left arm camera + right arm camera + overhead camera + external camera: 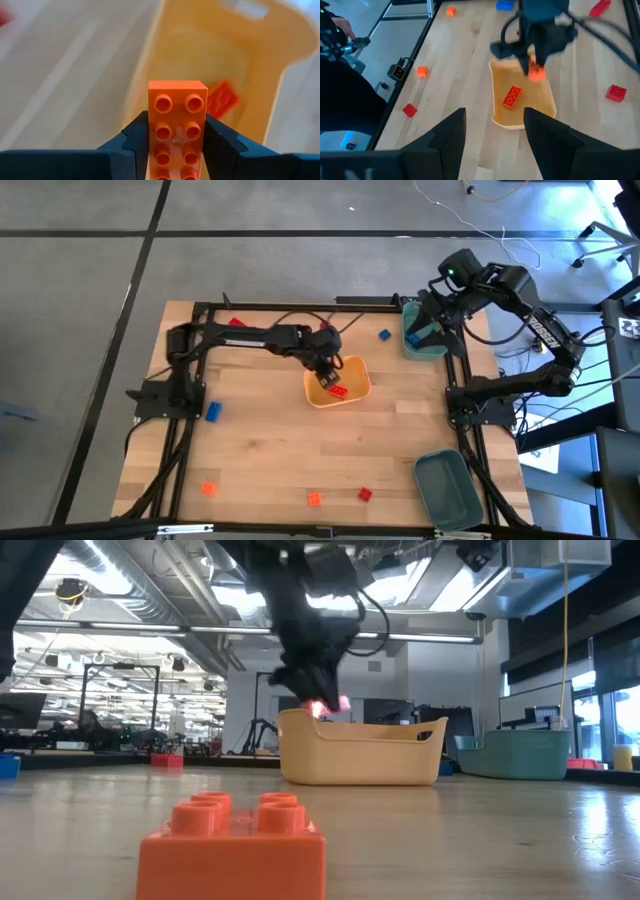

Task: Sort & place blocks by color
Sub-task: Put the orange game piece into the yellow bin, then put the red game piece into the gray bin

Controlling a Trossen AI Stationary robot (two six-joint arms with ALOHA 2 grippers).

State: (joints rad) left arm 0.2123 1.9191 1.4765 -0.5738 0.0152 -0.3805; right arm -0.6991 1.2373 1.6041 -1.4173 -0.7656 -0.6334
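Left end effector point(176, 145): fingers point(131, 142) closed against the two long sides of an orange brick point(176, 125), studs facing the wrist camera. In the high view this end effector point(326, 370) hangs over the far-left part of the yellow tray point(360, 370) at the middle of the table point(270, 450). The low view shows the brick held just above the tray rim.

Tray contents: one red-orange brick point(512, 96) lying flat on the tray floor.

Loose bricks on the table, all apart from the tray:
- blue brick point(212, 411) near the left arm's base;
- red brick point(236, 323) at the far left edge;
- blue brick point(384, 335) at the far side, between the tray and the far teal bin point(415, 345);
- orange brick point(209, 489), orange brick point(314, 499) and red brick point(365, 494) along the near edge.

Right end effector point(492, 130): fingers parted, nothing between them. In the high view it is positioned above the far teal bin at the table's far right corner. A second teal bin point(447, 490) sits at the near right corner.
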